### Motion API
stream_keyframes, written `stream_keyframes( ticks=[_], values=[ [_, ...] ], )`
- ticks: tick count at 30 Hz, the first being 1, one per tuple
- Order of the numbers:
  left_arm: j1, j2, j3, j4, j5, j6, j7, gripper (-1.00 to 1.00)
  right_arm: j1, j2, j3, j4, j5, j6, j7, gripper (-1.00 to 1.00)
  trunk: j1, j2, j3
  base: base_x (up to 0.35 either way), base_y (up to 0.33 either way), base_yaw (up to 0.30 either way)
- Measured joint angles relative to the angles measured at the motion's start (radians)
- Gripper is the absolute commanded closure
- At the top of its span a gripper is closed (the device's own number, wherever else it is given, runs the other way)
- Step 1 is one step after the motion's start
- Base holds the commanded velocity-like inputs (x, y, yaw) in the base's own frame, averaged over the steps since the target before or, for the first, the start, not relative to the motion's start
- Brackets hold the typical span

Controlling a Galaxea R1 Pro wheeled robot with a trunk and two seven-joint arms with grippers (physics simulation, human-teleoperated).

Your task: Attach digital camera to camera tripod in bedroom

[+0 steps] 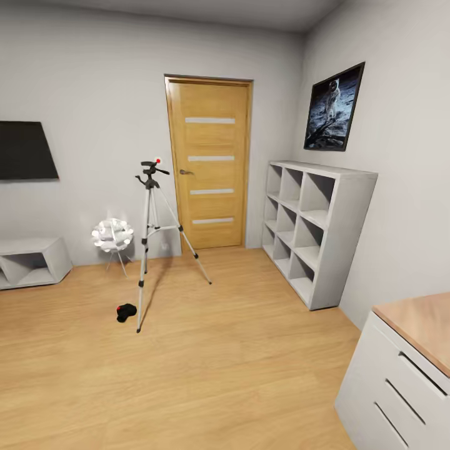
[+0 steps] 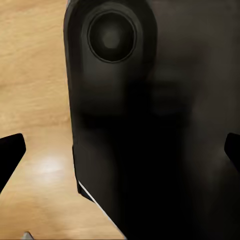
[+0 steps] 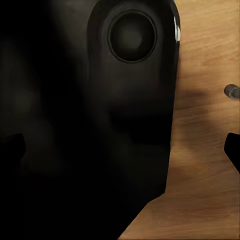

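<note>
The camera tripod (image 1: pixel 149 232) stands on the wood floor left of centre in the head view, silver legs spread, dark pan head on top with a small red dot above it. The digital camera (image 1: pixel 126 312), small and black with a red spot, lies on the floor beside the tripod's nearest foot. In the left wrist view my left gripper (image 2: pixel 120 155) is open, its dark fingertips (image 2: pixel 11 150) far apart at the frame's sides, nothing between them. My right gripper (image 3: pixel 122 150) is likewise open and empty. Both wrist cameras look at a dark robot part over the floor.
A white petal-shaped lamp (image 1: pixel 112 235) stands just behind the tripod. A wooden door (image 1: pixel 209 165) is shut in the far wall. White cube shelves (image 1: pixel 312 231) line the right wall, a drawer unit (image 1: pixel 400 375) sits near right, and a low white cabinet (image 1: pixel 31 261) far left.
</note>
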Motion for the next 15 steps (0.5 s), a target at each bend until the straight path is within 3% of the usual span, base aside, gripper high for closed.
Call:
stream_keyframes(
  ticks=[8,15],
  values=[
    [0.001,-0.045,0.033,-0.042,0.04,-0.037,-0.01,-1.0,0.001,-0.005,0.007,-0.005,0.007,-0.004,-0.004,-1.0,0.0,0.0,0.0,0.028,0.0,0.0],
    [0.001,-0.072,0.033,-0.051,0.057,-0.011,-0.01,-1.0,0.001,-0.003,0.007,-0.005,0.008,-0.003,-0.002,-1.0,-0.001,0.0,0.0,0.269,0.0,0.0]
  ],
)
